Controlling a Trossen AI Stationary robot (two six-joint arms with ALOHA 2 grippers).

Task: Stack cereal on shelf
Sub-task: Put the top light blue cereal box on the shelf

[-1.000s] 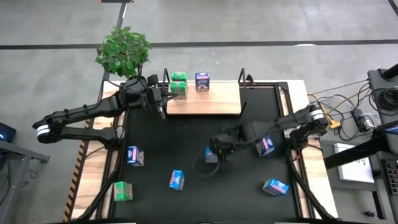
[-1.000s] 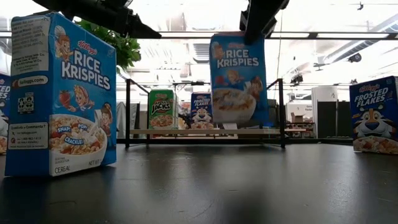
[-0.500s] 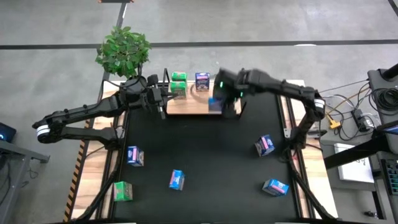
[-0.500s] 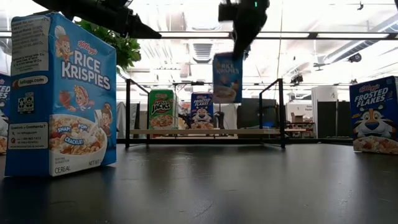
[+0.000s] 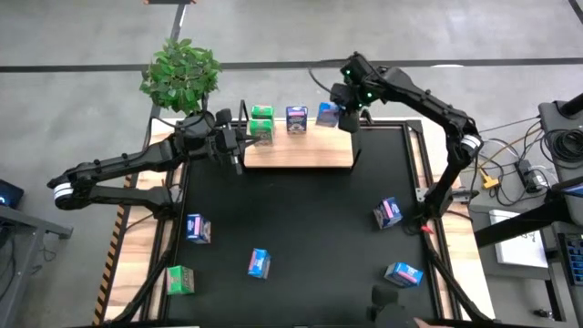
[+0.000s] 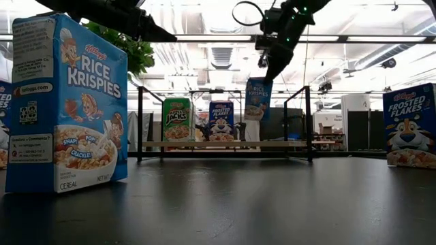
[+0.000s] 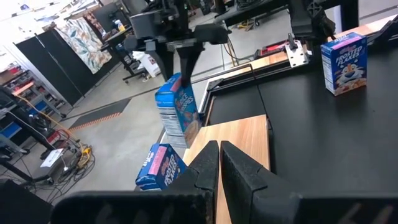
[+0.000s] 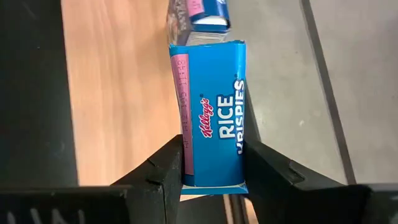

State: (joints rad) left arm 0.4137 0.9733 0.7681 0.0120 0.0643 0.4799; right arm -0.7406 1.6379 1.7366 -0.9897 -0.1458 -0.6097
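Note:
My right gripper (image 5: 339, 102) is shut on a blue Rice Krispies carton (image 5: 328, 116) over the far right part of the shelf (image 5: 301, 150), a light wood board with black uprights. On the board stand two green cartons (image 5: 261, 123) and a blue Frosted Flakes carton (image 5: 297, 118); the low view shows a green one and the blue one upright on their bases (image 6: 177, 119) (image 6: 220, 121). My left gripper (image 5: 240, 146) hangs shut over the shelf's left end and touches nothing. Several more cartons stand on the black table. My right gripper pinches the Rice Krispies carton between its two fingers (image 8: 165, 171), one on each broad side of the upper end (image 8: 211, 174). The fingers come from above, pointing down. The carton (image 6: 257, 99) hangs nearly upright below them, clear of the shelf board.
On the black table stand blue cartons (image 5: 198, 228) (image 5: 260, 263) (image 5: 403, 272), a purple-pink one (image 5: 387, 212) and a green one (image 5: 180, 280). A potted plant (image 5: 180, 68) stands beyond the table's far left corner. Cables lie to the right (image 5: 519, 169).
My right gripper has carried the Rice Krispies carton from low over the middle of the table up and toward the far edge, to above the far right part of the shelf. The carton has stayed in its hold, lifted clear. My left arm has kept still.

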